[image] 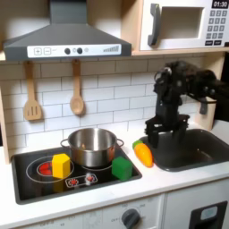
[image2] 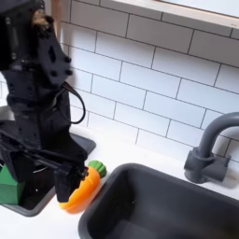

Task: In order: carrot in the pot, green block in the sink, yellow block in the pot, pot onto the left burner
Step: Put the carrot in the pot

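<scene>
The orange carrot [image: 143,154] [image2: 82,189] lies on the white counter between the stove [image: 36,183] and the sink [image: 192,150] [image2: 159,205], its green top [image2: 96,168] pointing to the wall. My gripper [image: 153,136] [image2: 58,179] hangs well above the counter, still to the side of the carrot, open, with one black finger [image2: 63,194] in front of the orange end. The steel pot [image: 91,146] stands on the burner at the first exterior view's right. The yellow block [image: 60,165] sits on the left burner [image: 45,170]. The green block [image: 122,167] [image2: 8,183] rests at the stove's front right corner.
A curved dark faucet [image2: 207,149] stands behind the sink. On the tiled wall hang a wooden spatula [image: 32,98] and a wooden spoon [image: 77,94]. Above are a range hood [image: 67,40] and a microwave [image: 183,25].
</scene>
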Robot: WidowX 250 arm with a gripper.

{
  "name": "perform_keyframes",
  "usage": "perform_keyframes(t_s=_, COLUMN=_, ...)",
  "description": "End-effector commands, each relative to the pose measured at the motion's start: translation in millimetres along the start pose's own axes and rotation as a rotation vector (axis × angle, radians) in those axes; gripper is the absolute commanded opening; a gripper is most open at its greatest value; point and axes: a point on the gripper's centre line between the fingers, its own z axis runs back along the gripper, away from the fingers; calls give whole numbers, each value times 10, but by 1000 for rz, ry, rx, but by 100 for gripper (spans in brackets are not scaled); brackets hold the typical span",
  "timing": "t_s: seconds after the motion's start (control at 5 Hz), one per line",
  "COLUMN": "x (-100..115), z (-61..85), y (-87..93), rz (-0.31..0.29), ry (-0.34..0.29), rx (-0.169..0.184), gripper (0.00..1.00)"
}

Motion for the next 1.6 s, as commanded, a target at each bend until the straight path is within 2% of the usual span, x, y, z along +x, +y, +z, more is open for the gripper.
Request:
perform_keyframes(t_s=0.0, x=298, z=-285, y=161, rz=2, ry=47, rx=17, gripper=100)
perform_keyframes(t_s=0.2, x=474, z=-352, y=148, rz=-8, ry=58, rx=25, gripper=100)
perform_keyframes(t_s=0.4, x=654, z=-384, y=155, rz=-10, ry=59, rx=52, gripper=100)
perform_keyframes(t_s=0.6, x=759, z=-366, y=97, rz=-21, ry=93, rx=57, gripper=100)
perform_keyframes(t_s=1.0, x=751, z=-365, y=91, rz=-24, ry=86, rx=56, gripper=100)
perform_keyframes(t_s=1.2, x=821, z=-509, y=44, rz=-55, ry=79, rx=32, gripper=100)
perform_keyframes(t_s=1.4, x=929, z=-586, y=28, rz=-87, ry=94, rx=47, gripper=100)
